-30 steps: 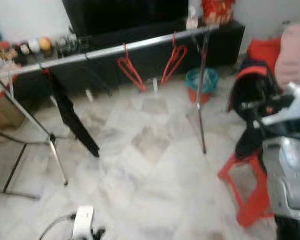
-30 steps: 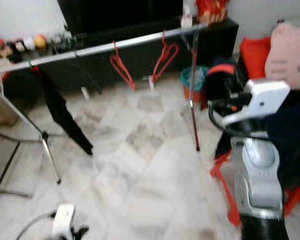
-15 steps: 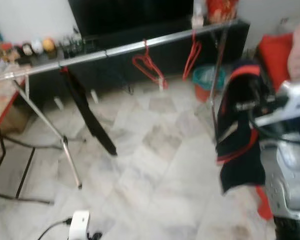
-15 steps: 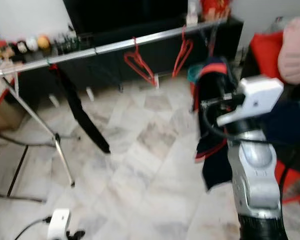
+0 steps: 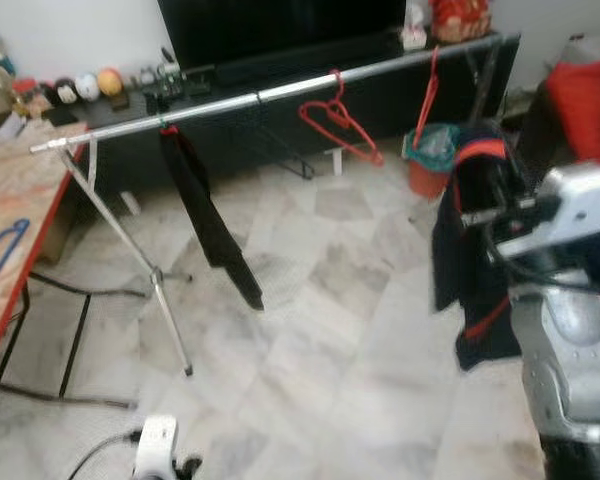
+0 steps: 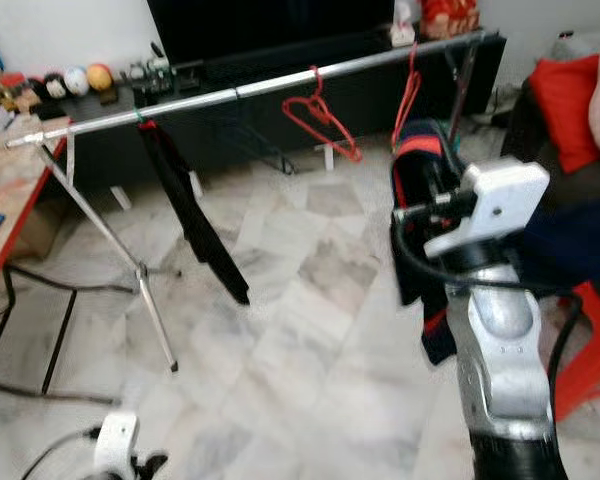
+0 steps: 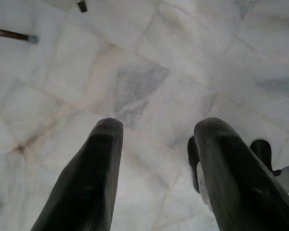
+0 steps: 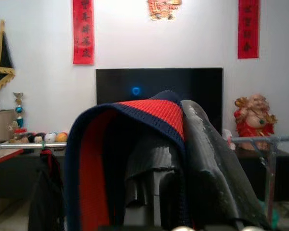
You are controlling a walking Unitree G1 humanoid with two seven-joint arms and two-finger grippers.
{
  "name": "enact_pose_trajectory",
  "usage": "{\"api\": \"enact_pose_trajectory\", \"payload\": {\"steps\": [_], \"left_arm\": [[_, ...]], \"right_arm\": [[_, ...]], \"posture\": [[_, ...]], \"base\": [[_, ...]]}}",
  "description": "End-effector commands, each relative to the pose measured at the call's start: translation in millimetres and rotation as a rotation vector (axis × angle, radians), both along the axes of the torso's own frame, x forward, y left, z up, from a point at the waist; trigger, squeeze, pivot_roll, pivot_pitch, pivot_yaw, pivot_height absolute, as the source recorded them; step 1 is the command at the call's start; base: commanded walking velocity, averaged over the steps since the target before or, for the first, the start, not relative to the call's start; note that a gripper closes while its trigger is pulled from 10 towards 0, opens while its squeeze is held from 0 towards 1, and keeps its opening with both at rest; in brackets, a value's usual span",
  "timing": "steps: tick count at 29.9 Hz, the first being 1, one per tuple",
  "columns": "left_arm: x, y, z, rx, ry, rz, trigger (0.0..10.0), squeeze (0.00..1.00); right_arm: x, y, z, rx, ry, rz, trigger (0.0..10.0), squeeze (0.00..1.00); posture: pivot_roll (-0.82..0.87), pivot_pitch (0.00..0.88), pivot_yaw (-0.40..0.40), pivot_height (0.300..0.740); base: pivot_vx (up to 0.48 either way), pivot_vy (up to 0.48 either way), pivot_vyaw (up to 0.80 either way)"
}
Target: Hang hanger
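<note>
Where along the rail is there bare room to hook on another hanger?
The rail is bare between the black garment and the black hanger, and again between the two red hangers. Its far right end, past the second red hanger, is bare too. The right gripper carries a navy-and-red garment.

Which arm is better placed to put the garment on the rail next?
Right. The right gripper is raised toward the rail with the navy-and-red garment draped on it; the left gripper hangs open over the floor.
</note>
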State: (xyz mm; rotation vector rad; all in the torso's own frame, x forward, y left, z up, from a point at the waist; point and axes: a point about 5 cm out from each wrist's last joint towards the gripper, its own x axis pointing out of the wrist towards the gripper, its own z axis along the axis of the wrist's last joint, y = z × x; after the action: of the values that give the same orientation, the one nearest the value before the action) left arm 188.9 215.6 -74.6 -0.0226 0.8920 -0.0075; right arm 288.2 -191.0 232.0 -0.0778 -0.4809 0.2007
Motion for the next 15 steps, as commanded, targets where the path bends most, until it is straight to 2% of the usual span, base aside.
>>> {"api": "enact_pose_trajectory", "payload": {"steps": [1, 5, 7, 8, 9, 10, 12, 15], "left_arm": [[-4.5, 2.8, -2, 0.003, 0.018, 0.003, 10.0, 0.00], [-5.0, 2.3, -2, 0.003, 0.021, 0.000, 10.0, 0.00], [-5.2, 1.7, -2, 0.001, 0.025, -0.006, 10.0, 0.00], [-5.7, 1.2, -3, 0.000, 0.031, -0.012, 10.0, 0.00], [-6.0, 1.0, -3, 0.000, 0.033, -0.014, 10.0, 0.00], [-6.5, 0.7, -3, 0.000, 0.036, -0.018, 10.0, 0.00], [-6.9, 0.5, -4, -0.001, 0.037, -0.018, 10.0, 0.00], [-7.7, 0.3, -4, -0.004, 0.043, -0.019, 10.0, 0.00]], "right_arm": [[-1.9, 7.9, 6, -0.008, -0.033, 0.038, 10.0, 0.00], [0.2, 8.2, -5, -0.013, 0.013, 0.048, 10.0, 0.00], [6.2, -4.7, -27, -0.024, 0.123, -0.041, 10.0, 0.00], [10.3, -20.3, -55, -0.031, 0.256, -0.140, 10.0, 0.00], [11.0, -25.8, -64, -0.038, 0.302, -0.178, 10.0, 0.00], [10.6, -41.4, -88, -0.006, 0.406, -0.273, 10.0, 0.00], [7.0, -52.0, -108, 0.032, 0.481, -0.326, 10.0, 0.00], [-7.7, -72.2, -157, 0.014, 0.681, -0.455, 10.0, 0.00]], "posture": [[-0.16, 0.000, 0.105, 0.740], [-0.17, 0.000, 0.105, 0.740], [-0.16, 0.000, 0.103, 0.740], [-0.16, 0.000, 0.103, 0.740], [-0.16, 0.000, 0.103, 0.740], [-0.16, 0.000, 0.103, 0.740], [-0.16, 0.000, 0.101, 0.740], [-0.16, 0.000, 0.102, 0.740]], "base": [[0.000, 0.000, 0.00], [0.000, 0.000, 0.00], [0.000, 0.000, 0.00], [0.000, 0.000, 0.00], [0.000, 0.000, 0.00], [0.000, 0.000, 0.00], [0.000, 0.000, 0.00], [0.000, 0.000, 0.00]]}}
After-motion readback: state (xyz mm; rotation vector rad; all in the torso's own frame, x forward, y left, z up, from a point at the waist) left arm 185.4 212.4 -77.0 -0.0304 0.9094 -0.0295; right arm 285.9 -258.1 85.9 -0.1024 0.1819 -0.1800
